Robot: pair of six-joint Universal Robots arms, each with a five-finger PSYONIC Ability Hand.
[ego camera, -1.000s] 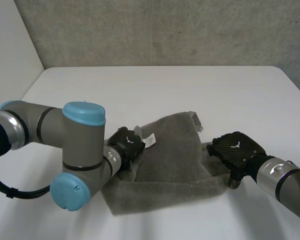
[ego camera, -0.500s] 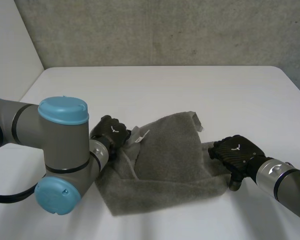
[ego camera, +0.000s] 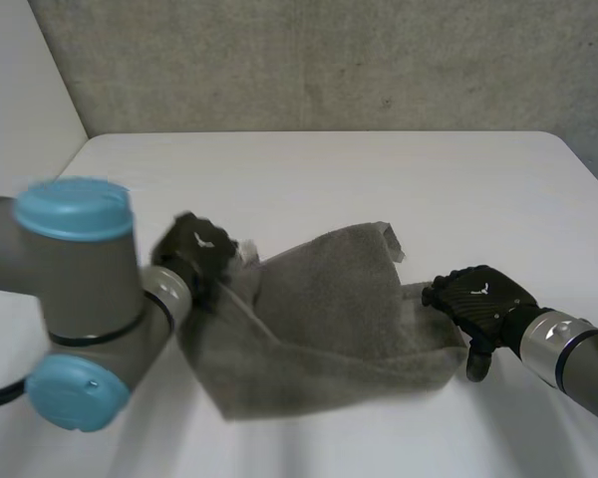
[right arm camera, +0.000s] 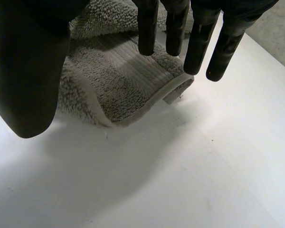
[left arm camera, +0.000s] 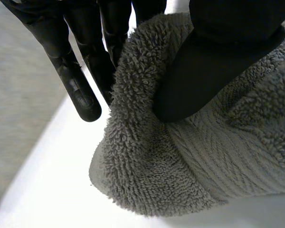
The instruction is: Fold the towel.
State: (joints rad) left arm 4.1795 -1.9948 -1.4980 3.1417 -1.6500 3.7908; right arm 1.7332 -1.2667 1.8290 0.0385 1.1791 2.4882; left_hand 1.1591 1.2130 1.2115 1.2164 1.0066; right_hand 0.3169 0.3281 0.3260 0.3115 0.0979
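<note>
The left hand (ego camera: 201, 249) is pinching the grey towel (ego camera: 329, 319). In the left wrist view, its thumb (left arm camera: 228, 52) pushes a bunched fold of towel against its fingers (left arm camera: 107, 61). One finger sticks out beside the fold and does not touch it. In the head view, this hand is at the towel's left corner, and the cloth there is pulled into a crease.

The towel lies on the white table (ego camera: 329, 179), on the near side, between the two hands. Its far right corner is curled up a little. Its near edge is soft and wavy.

The right hand (ego camera: 478, 299) is at the towel's right edge. In the right wrist view, its fingers (right arm camera: 199, 42) are straight, a bit apart, and point down at the table. It holds nothing. A folded towel corner lies on the table just under the fingertips. I cannot tell if they touch it.

There is lots of white table past the towel, all the way to the grey wall (ego camera: 329, 60). There is more white table to the right of the right hand.
</note>
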